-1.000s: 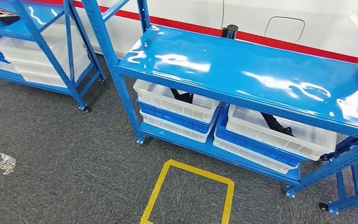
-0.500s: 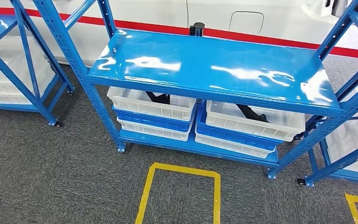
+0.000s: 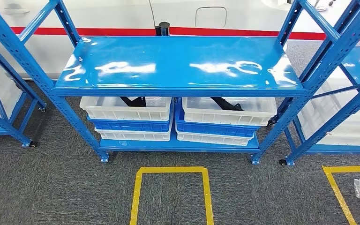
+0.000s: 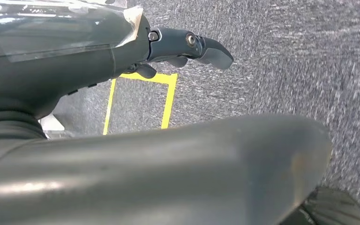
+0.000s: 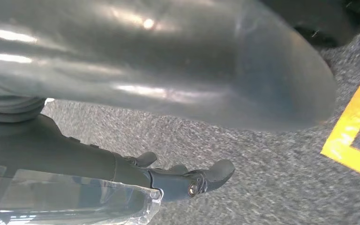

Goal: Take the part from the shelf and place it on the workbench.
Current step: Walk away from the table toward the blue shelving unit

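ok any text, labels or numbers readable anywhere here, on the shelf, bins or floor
None: no readable text in any view.
The blue shelf is plain, with glare only.
The white bins and blue bins bear no label that can be made out.
The yellow floor marking is a plain outline, no lettering.
The white wall with red stripe carries no words.
The left hand and right hand show screws, no markings.
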`<state>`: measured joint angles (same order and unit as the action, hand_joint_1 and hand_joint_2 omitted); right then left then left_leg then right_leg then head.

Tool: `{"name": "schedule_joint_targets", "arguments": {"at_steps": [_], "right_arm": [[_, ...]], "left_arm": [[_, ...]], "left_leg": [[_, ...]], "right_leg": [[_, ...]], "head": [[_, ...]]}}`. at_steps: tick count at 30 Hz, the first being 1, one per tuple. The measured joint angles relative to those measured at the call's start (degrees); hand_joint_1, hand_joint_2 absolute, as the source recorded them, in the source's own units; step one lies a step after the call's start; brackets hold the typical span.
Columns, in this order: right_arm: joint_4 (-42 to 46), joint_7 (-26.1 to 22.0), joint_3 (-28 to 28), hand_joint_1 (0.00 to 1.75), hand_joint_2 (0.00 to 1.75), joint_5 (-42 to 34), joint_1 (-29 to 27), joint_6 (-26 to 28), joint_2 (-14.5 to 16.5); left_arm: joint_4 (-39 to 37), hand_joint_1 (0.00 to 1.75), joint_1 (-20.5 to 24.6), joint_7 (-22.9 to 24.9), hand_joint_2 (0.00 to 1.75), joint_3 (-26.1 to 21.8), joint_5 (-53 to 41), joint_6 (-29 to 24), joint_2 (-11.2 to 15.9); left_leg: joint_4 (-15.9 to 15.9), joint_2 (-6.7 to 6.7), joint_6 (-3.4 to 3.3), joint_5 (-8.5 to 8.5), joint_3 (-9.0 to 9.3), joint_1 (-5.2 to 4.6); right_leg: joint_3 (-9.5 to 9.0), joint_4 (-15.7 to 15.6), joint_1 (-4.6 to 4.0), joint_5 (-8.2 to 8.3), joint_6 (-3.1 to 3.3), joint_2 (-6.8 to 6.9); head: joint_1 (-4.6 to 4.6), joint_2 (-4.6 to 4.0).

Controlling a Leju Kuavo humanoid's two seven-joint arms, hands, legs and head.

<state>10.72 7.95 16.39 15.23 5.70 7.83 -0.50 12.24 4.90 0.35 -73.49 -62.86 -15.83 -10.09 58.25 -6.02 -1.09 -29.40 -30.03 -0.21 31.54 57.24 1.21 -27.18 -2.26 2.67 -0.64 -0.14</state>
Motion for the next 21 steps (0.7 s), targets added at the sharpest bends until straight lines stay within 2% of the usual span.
{"name": "schedule_joint_targets", "arguments": {"at_steps": [2,3,4,5,9,11,12,13,15,16,21], "right_arm": [[0.01,-0.08,-0.02,0.00,0.00,0.72,-0.03,0.91,-0.02],[0.01,-0.10,-0.02,0.00,0.00,1.00,0.03,1.33,-0.03],[0.01,-0.09,-0.02,0.00,0.00,1.14,0.10,1.60,-0.03],[0.01,-0.08,-0.02,0.00,0.00,1.22,0.15,1.72,-0.01],[0.01,-0.07,-0.02,0.00,0.00,1.25,0.16,1.77,0.01],[0.00,0.07,-0.02,0.00,0.00,1.52,0.14,2.05,0.08],[0.00,0.14,-0.02,0.00,0.44,1.69,0.14,2.18,0.13],[0.00,0.22,-0.02,0.00,0.87,1.77,0.12,2.17,0.19],[0.02,0.31,-0.22,0.00,1.75,1.55,-0.07,1.86,0.29],[0.04,0.34,-0.47,0.00,1.75,1.28,-0.27,1.61,0.36],[0.51,-0.04,-2.13,0.00,1.75,-0.34,-1.62,0.75,0.53]], "left_arm": [[-0.01,0.00,0.01,0.34,0.00,0.09,0.00,-0.17,0.01],[-0.01,0.00,-0.01,0.50,0.00,0.10,0.00,-0.26,0.02],[-0.01,0.00,-0.03,0.62,0.00,0.11,0.00,-0.31,0.02],[-0.01,0.00,-0.04,0.68,0.00,0.12,0.00,-0.33,0.02],[-0.01,0.00,-0.06,0.69,0.00,0.12,0.00,-0.34,0.02],[-0.01,0.00,-0.15,0.79,0.87,0.12,0.08,-0.44,0.02],[-0.02,0.00,-0.19,0.77,1.31,0.12,0.22,-0.54,0.01],[-0.02,0.00,-0.21,0.72,1.75,0.12,0.48,-0.60,-0.02],[0.03,0.00,-0.27,0.55,1.75,0.63,1.38,-0.41,0.02],[0.12,0.00,-0.41,0.53,1.75,1.38,2.14,-0.13,0.12],[0.89,0.00,-1.64,0.55,1.75,7.97,8.15,1.49,1.00]], "left_leg": [[4.17,3.05,0.76,-2.71,-1.71,0.42],[6.92,4.56,1.01,-4.27,-2.97,0.56],[9.23,5.28,1.15,-5.48,-4.06,0.66],[10.58,5.53,1.22,-6.10,-4.73,0.72],[11.24,5.61,1.25,-6.36,-5.06,0.74],[13.47,5.81,1.53,-6.30,-6.55,0.96],[10.86,6.04,1.91,-4.41,-5.74,1.40],[8.01,6.33,1.97,-2.40,-4.89,1.69],[0.60,6.77,1.76,1.35,-1.95,1.89],[0.50,6.86,1.28,1.42,-1.99,1.60],[0.57,6.89,0.61,1.46,-2.16,1.14]], "right_leg": [[-0.25,-0.15,0.64,0.29,0.67,-0.94],[-0.18,-0.14,0.59,0.34,0.89,-1.26],[-0.13,-0.14,0.58,0.37,1.06,-1.48],[-0.11,-0.14,0.58,0.36,1.10,-1.63],[-0.10,-0.13,0.57,0.36,1.10,-1.71],[-0.17,-0.09,0.60,0.35,1.08,-2.24],[-0.22,0.08,0.61,0.22,0.81,-2.72],[-0.09,0.29,0.51,-0.08,0.43,-3.23],[0.18,0.52,0.40,-0.49,-0.11,-3.81],[0.30,0.40,0.37,-0.54,-0.16,-3.86],[0.05,-0.34,0.65,0.07,-0.88,-3.89]], "head": [[-0.21,-0.01],[-0.29,-0.01],[-0.33,-0.01],[-0.32,-0.01],[-0.32,-0.01],[-0.33,0.00],[-0.39,0.00],[-0.36,0.00],[-0.21,-0.01],[-0.08,-0.01],[0.01,-0.01]]}}
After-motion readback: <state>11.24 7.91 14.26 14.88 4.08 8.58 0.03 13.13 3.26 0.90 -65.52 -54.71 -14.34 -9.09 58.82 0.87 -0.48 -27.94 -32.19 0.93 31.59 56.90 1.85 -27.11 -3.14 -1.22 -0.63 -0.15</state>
